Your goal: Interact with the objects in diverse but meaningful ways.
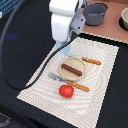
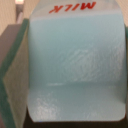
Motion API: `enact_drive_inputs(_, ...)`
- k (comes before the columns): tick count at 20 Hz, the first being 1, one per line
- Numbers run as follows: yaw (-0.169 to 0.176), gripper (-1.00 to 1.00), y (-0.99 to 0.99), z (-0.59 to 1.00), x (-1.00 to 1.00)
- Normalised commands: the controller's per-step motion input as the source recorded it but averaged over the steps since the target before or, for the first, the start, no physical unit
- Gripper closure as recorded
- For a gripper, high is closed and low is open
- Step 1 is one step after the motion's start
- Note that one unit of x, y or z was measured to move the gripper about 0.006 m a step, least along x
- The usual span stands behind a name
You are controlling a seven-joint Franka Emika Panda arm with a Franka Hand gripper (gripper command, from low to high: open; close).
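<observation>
A pale blue-green milk carton (image 2: 75,65) with red "MILK" print fills the wrist view, very close to the camera. In the exterior view the carton (image 1: 63,48) shows only as a light blue sliver under my gripper (image 1: 65,45), at the far edge of the striped mat (image 1: 40,70). My fingers hold the carton. A dark brown sausage (image 1: 72,69) lies on a beige plate (image 1: 73,75) mid-mat. A red tomato (image 1: 66,91) rests on the mat's near part.
A wooden-handled fork lies between plate and tomato. Another wooden handle (image 1: 91,61) lies at the exterior view's right of the plate. A grey pot (image 1: 95,13) and a bowl (image 1: 124,19) stand on the far board.
</observation>
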Motion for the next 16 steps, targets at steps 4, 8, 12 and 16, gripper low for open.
enact_drive_inputs(4, 0.000, 1.00, -1.00, 0.01, -0.20)
enact_drive_inputs(8, 0.000, 1.00, -1.00, 0.04, -0.08)
enact_drive_inputs(12, -0.024, 1.00, -0.87, 0.11, 0.17)
enact_drive_inputs(16, -0.033, 1.00, -0.74, 0.00, 0.24)
